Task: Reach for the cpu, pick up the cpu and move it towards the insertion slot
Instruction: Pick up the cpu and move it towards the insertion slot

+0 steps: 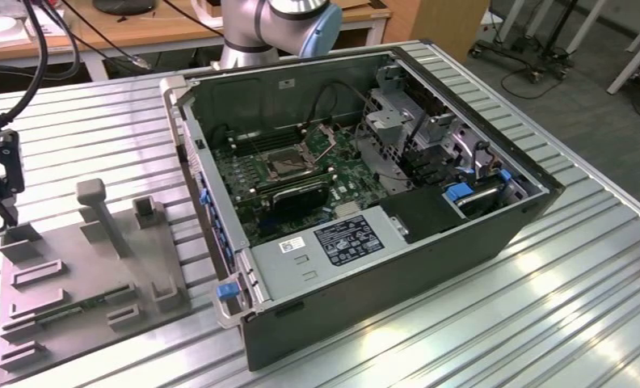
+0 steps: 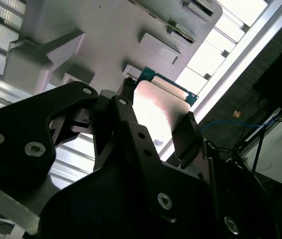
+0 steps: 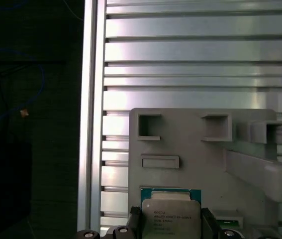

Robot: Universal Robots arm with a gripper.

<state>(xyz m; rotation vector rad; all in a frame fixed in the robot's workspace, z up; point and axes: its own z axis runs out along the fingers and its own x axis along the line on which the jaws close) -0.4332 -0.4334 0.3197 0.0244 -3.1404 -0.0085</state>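
The cpu [image 3: 170, 215], a small square chip with a silvery top and green rim, sits between my gripper's [image 3: 170, 226] two black fingers. One finger [image 2: 126, 94] presses against one edge of the cpu [image 2: 156, 105] and the other against the opposite edge, so my gripper [image 2: 158, 108] is shut on it just above the grey fixture plate [image 2: 106, 30]. In the exterior view my gripper [image 1: 6, 214] hangs at the far left over the fixture plate's [image 1: 94, 271] back corner. The insertion slot [image 1: 288, 166], a dark socket in a metal frame, lies on the green motherboard inside the open computer case [image 1: 406, 242].
The fixture plate carries upright grey posts [image 1: 99, 214], several rectangular recesses and a narrow green strip [image 1: 77, 305]. The case wall [image 1: 196, 162] rises between fixture and motherboard. A ribbed metal table [image 1: 578, 283] carries everything; its edge [image 3: 93, 124] runs close beside the fixture.
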